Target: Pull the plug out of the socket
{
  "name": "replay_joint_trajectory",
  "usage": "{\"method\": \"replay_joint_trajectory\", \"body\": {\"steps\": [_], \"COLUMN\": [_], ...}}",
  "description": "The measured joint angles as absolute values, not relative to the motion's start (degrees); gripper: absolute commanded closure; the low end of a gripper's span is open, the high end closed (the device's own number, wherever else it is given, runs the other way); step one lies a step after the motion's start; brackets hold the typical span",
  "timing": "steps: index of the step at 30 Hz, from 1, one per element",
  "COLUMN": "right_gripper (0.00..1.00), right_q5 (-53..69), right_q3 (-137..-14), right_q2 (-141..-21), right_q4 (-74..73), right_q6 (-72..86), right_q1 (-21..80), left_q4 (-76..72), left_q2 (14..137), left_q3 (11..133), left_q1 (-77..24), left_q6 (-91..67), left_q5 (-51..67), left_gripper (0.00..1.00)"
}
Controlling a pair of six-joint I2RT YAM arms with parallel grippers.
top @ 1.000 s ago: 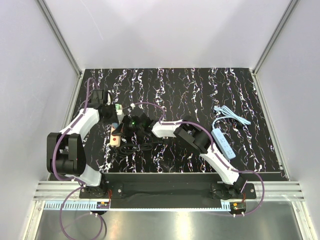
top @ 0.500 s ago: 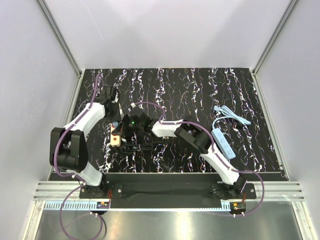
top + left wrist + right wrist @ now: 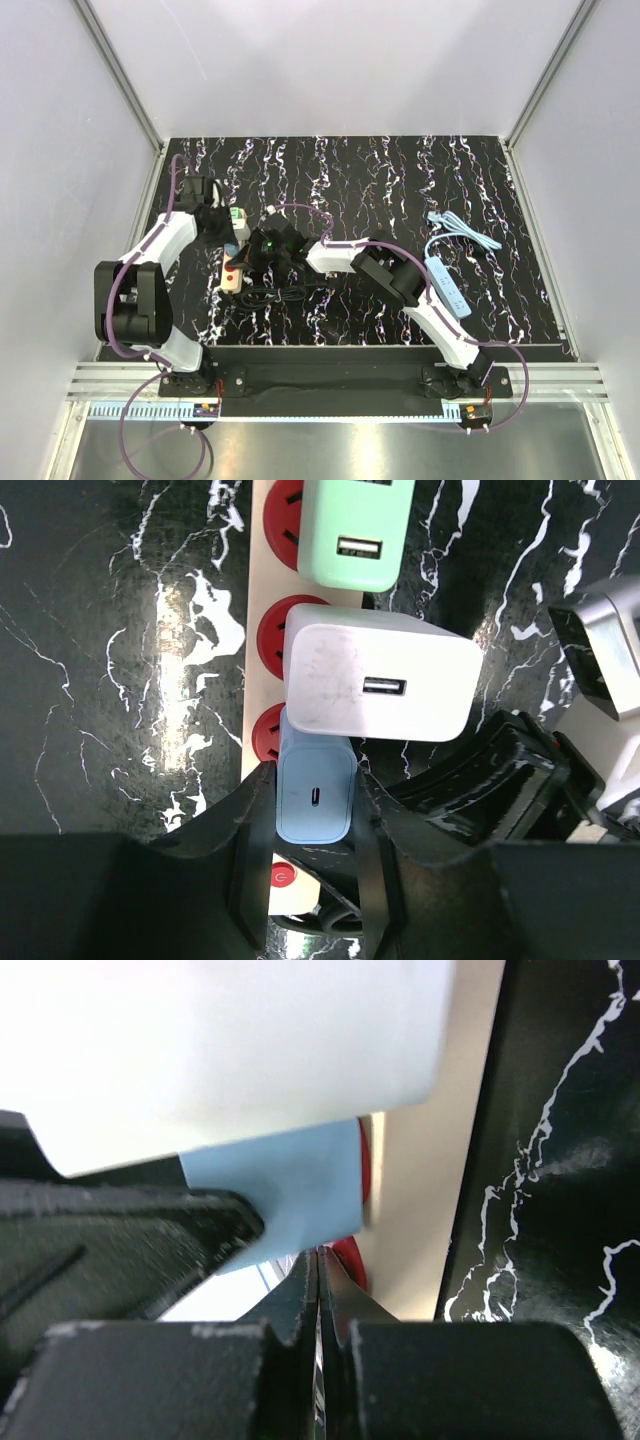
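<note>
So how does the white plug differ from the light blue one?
The white plug is larger than the light blue plug. The white has a rectangular port, the blue a small oval one. The left fingers grip the blue, not the white. Both sit on the beige strip.

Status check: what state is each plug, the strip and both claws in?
white plug: plugged into socket strip
green adapter: plugged in
blue adapter: plugged in, gripped
socket strip: lying flat, three adapters in it
left claw: shut on blue adapter
right claw: shut, empty
</note>
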State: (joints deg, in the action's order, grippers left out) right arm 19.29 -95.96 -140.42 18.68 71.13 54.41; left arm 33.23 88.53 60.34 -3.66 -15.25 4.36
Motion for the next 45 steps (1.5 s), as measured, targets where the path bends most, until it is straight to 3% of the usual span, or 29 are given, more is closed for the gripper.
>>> {"method": "replay_joint_trajectory", "body": {"steps": [17,28,37,45], "right_gripper": [1.00,1.00,1.00,1.00], "right_q5": [18.9,22.0,20.0,20.6], "right_q3": [-98.3,-99.0,-98.4,-95.1], "right_q2": [-140.9,-140.4,-140.7,-139.7], "right_q4": [15.4,14.9,13.8,17.6], "right_q6": [70.8,70.9,71.1,70.2], "right_q1": [54.5,55.1,55.1,54.6], "left_q4": [36.5,37.9,38.2,36.2], "left_q2": [90.3,83.0,90.6,89.2], "left_q3": [62.9,60.2,64.2,62.3], "left_q1": [-1.3,-15.0,-8.1,-8.5], "left_q6": [-15.8,-18.3,-18.7,-17.3], "left_q5": [8.1,-16.4,-3.8,-3.3], "left_gripper": [1.00,1.00,1.00,1.00]}}
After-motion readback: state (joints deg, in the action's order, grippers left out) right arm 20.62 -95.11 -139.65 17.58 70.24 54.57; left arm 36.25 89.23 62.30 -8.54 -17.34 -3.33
